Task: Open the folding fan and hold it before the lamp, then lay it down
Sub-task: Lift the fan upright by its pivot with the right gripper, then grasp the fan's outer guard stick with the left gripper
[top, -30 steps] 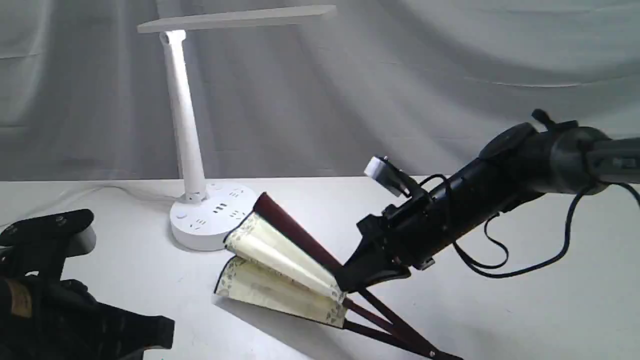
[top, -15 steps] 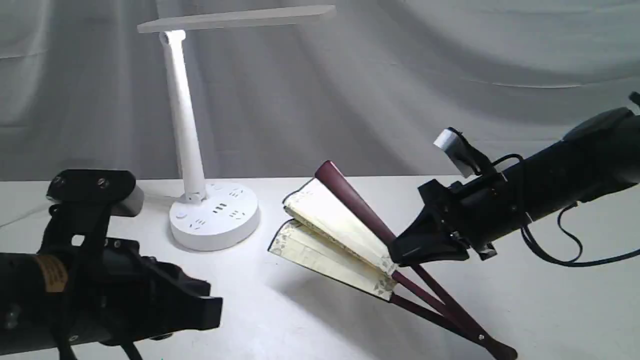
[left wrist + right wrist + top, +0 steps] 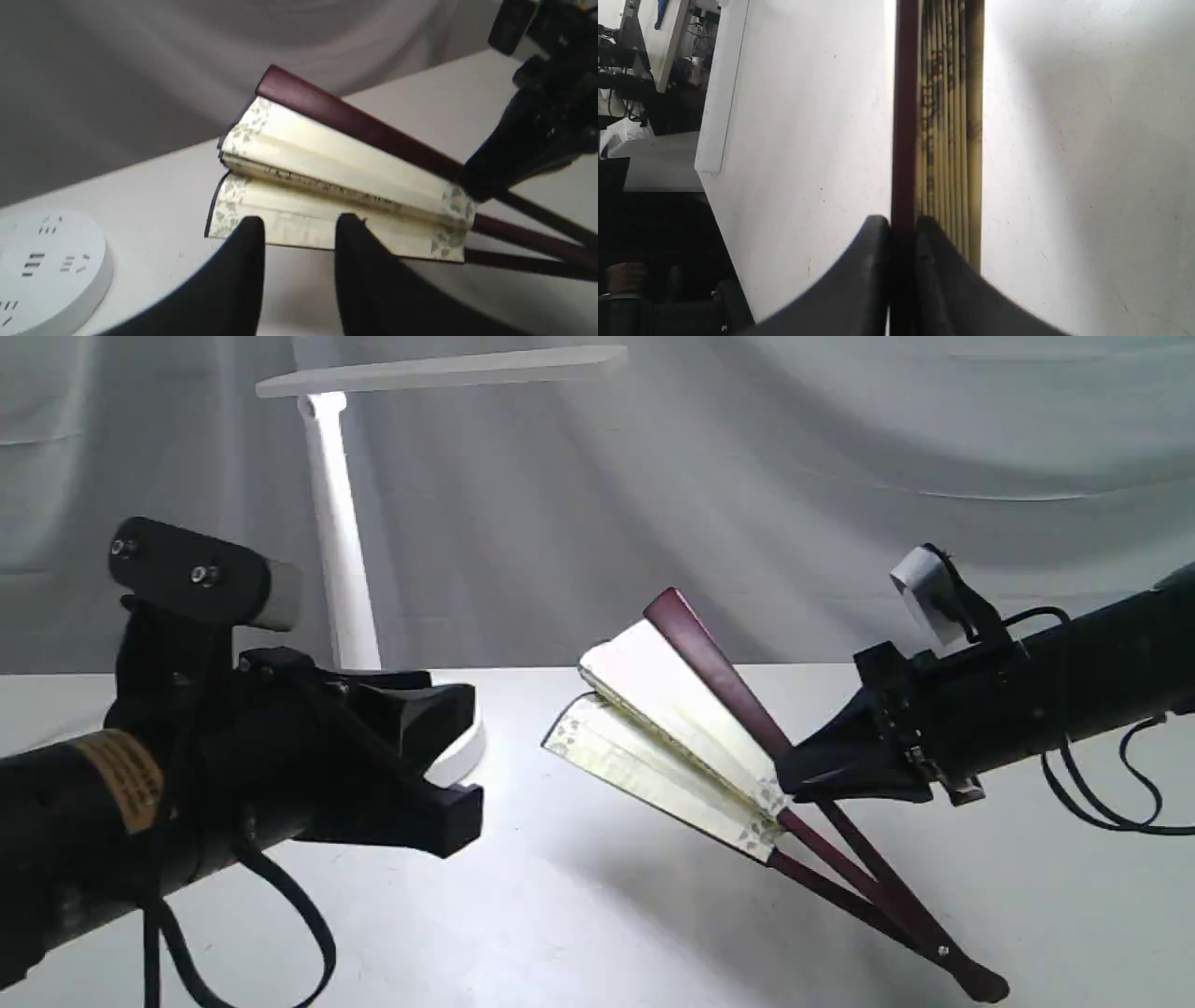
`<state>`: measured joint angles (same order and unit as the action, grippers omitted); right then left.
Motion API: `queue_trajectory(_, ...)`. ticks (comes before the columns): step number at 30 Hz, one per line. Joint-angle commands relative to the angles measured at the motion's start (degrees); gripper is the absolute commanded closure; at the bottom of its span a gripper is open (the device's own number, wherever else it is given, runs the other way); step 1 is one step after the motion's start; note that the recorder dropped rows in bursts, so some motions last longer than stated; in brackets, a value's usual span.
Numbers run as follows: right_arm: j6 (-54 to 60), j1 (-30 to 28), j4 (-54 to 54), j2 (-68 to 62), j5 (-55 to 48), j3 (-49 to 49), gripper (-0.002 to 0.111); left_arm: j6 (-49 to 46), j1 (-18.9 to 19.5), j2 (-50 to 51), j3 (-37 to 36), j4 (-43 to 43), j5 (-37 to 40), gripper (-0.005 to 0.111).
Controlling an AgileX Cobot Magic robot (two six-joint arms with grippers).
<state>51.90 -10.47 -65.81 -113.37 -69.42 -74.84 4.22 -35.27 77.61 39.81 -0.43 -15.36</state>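
The left gripper (image 3: 300,222), jaws parted and empty, faced the lower pleats (image 3: 397,233) of the folding fan (image 3: 327,163) just ahead, apparently to spread them; the right gripper (image 3: 903,224) pinched the maroon guard (image 3: 903,116), holding the barely opened fan tilted above the table (image 3: 579,915); the lamp (image 3: 336,551) stood beyond the left gripper.

Lamp base (image 3: 465,756) mostly behind left jaws

Matt paper and glossy maroon wood on the folding fan (image 3: 672,728), smooth white plastic lamp (image 3: 341,569)
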Motion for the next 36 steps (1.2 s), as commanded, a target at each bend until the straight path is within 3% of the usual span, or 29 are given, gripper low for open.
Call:
queue_trajectory(1, 1.66, -0.29, -4.57, 1.10, -0.54, 0.39, 0.108, 2.79, -0.31, 0.00, -4.34, 0.43, -12.61, 0.080)
queue_trajectory(4, 1.97, -0.29, -5.69, 1.10, -0.54, 0.39, 0.108, 6.19, -0.31, 0.00, -11.21, -0.60, -29.62, 0.080)
queue_trajectory(8, 1.97, -0.29, -5.79, 1.10, -0.54, 0.39, 0.108, 11.61, -0.31, 0.73, -17.06, -5.90, -40.37, 0.080)
queue_trajectory(14, 2.28, -0.19, -7.76, 1.10, -0.54, 2.01, 0.108, 39.43, -0.31, 8.55, -18.12, -8.09, -42.03, 0.080)
queue_trajectory(22, 6.75, -0.19, -13.20, 1.10, -0.54, 9.13, 0.108, 65.34, -0.31, 23.40, -18.12, -3.63, -54.60, 0.074)
queue_trajectory(30, 8.43, -0.19, -14.69, 1.10, -0.54, 13.12, 0.108, 78.05, 0.02, 34.83, -12.93, -2.96, -54.60, 0.057)
queue_trajectory(36, 8.43, 0.04, -14.72, 1.10, -0.54, 13.86, 0.108, 82.75, 0.02, 39.37, -6.71, -2.96, -54.60, 0.056)
